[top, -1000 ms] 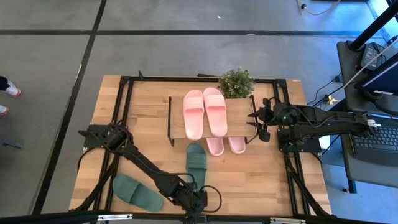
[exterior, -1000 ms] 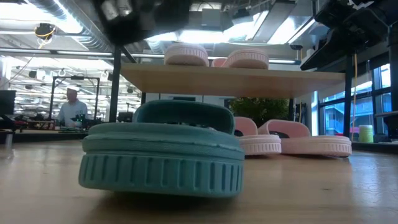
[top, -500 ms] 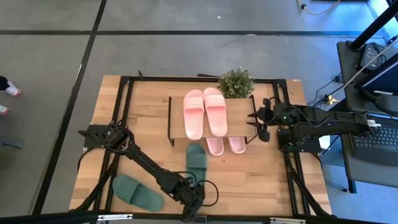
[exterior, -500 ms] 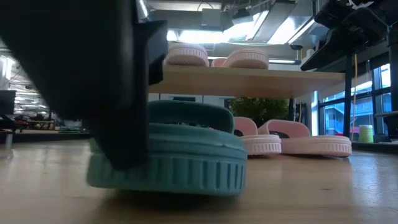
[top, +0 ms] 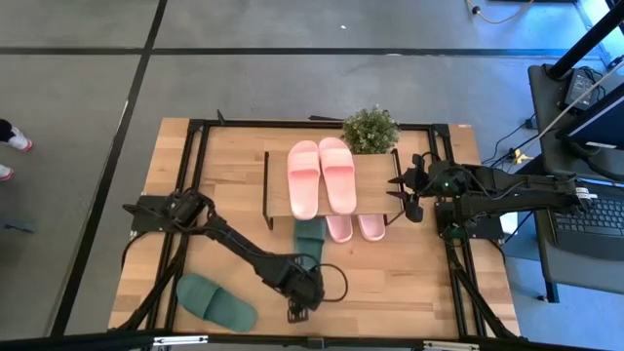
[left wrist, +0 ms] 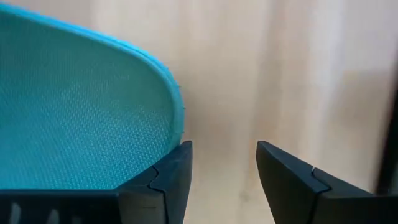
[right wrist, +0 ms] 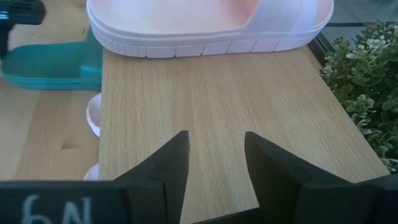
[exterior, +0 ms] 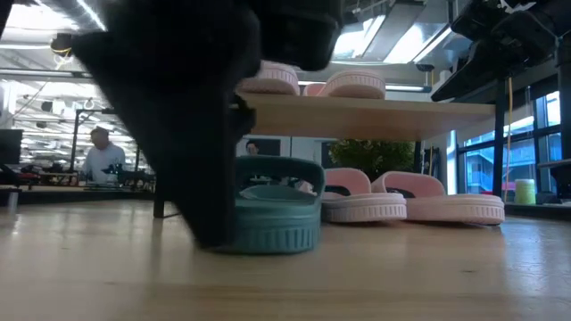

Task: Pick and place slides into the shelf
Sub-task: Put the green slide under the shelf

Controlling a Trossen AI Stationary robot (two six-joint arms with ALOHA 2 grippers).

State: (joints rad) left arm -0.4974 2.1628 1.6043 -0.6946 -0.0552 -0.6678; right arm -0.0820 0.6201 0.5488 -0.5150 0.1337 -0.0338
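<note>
Tabletop point(top: 234, 156): left pincer point(left wrist: 221, 180) released beside green slide point(top: 308, 234); the high and right wrist views show shelf point(top: 375, 200) overlap. Right pincer point(right wrist: 214, 162) released.

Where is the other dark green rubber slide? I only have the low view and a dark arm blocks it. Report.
Observer: The other dark green slide lies on the table's left-arm side, well apart from the shelf.
Operator: Give me the left gripper's state.
Observer: The left gripper is open; the green slide by the shelf sits beside one finger, not between them.
Operator: Report the right arm.
Observer: The right gripper hovers open over the light wood shelf board, holding nothing.
</note>
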